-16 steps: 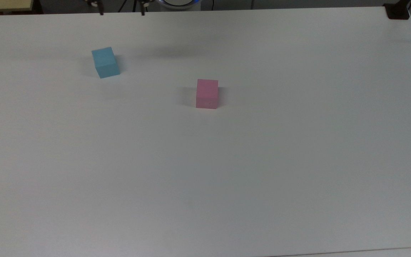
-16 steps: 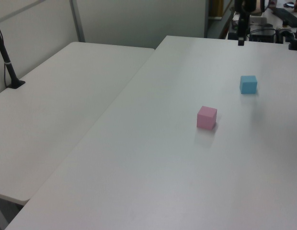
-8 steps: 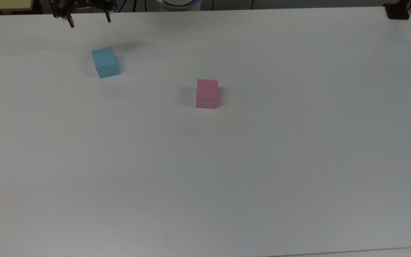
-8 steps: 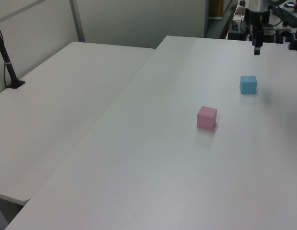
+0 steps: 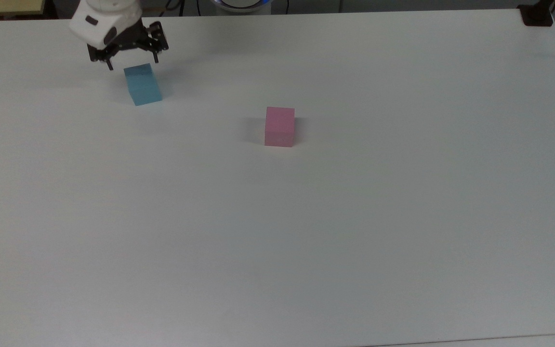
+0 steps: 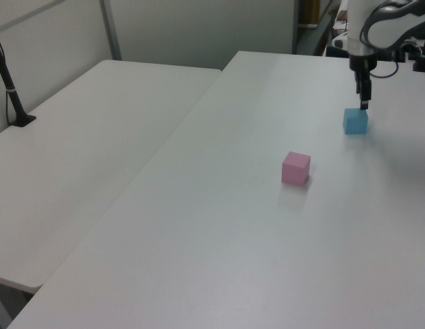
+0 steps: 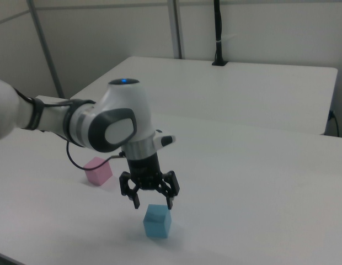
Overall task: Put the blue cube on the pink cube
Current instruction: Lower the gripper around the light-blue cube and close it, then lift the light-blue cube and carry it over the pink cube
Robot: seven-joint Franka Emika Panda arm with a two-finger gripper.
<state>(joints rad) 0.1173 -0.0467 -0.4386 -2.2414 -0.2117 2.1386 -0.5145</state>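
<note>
Though plain, blue cube (image 5: 142,85) sits matte.

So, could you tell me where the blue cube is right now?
The blue cube sits on the table at the top view's upper left, just below the open end effector.

A plain light-blue cube (image 5: 142,85) and a plain pale-pink cube (image 5: 279,126) on a white desk (image 5: 354,217) — the robot arm (image 7: 99,124) is white and grey, its gripper (image 7: 153,203) black.

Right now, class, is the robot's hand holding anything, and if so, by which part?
Nothing is held. The hand hangs open just above the blue cube, which rests on the table.
</note>
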